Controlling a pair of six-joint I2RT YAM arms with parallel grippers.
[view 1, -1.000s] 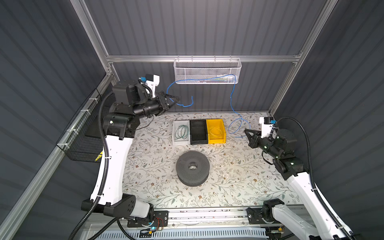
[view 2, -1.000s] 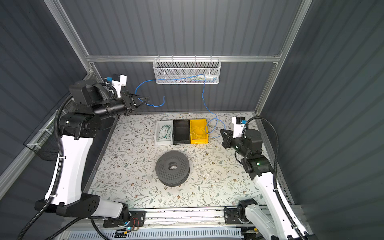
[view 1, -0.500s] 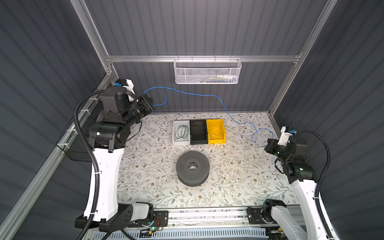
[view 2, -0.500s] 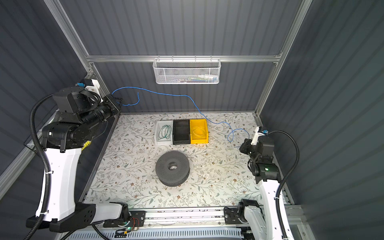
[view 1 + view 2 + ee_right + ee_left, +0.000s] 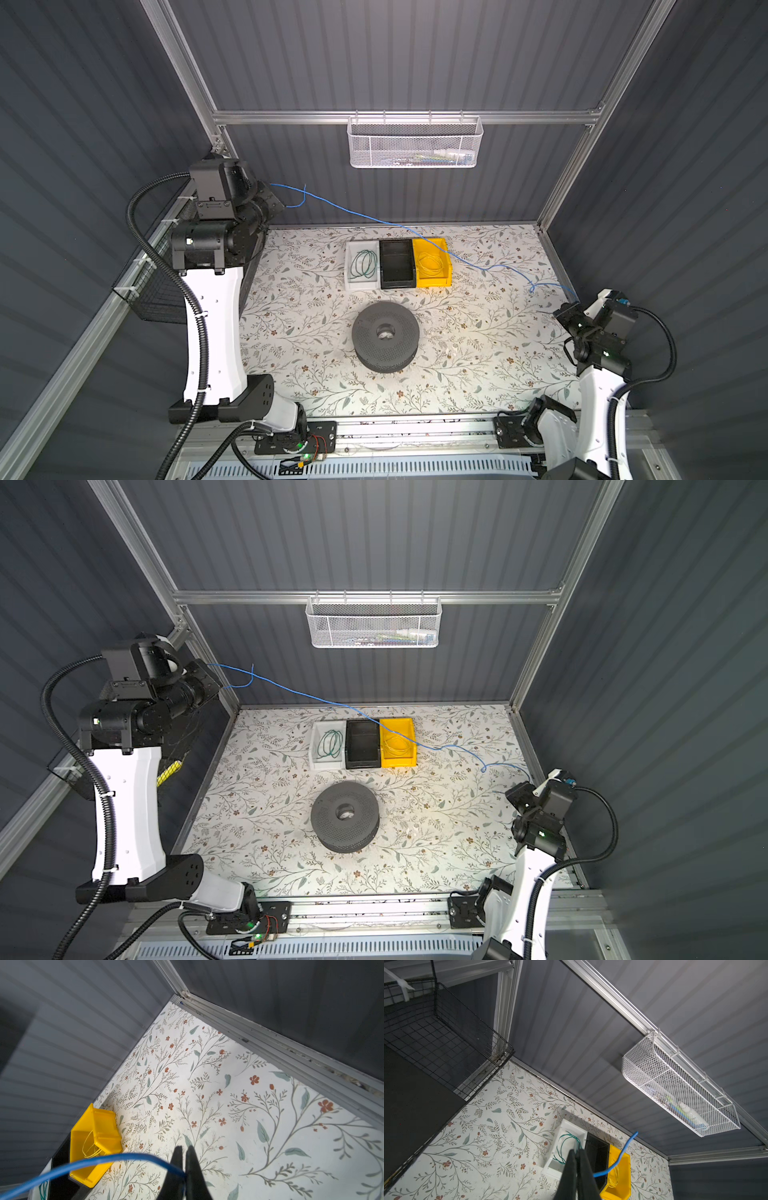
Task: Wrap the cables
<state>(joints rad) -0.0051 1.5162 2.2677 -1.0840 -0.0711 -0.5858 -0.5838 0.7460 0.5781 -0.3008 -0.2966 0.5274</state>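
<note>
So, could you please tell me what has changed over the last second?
The arms swung apart: left gripper to the back-left corner, right gripper to the right edge, pulling the blue wire away from in front of the mesh basket and stretching it between them. Jaws stayed shut on it; bins and spool unmoved.

Left tool [image 5: 576,1151] held high, right tool [image 5: 184,1149] low — both clamped.

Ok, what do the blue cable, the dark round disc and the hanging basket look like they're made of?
The blue cable: glossy plastic-sheathed wire; smooth and holding springy curves.
The dark round disc: matte grey, finely perforated top; probably plastic or foam, cannot tell which.
The hanging basket: white-coated metal mesh, going by the diamond weave and wire rim.
</note>
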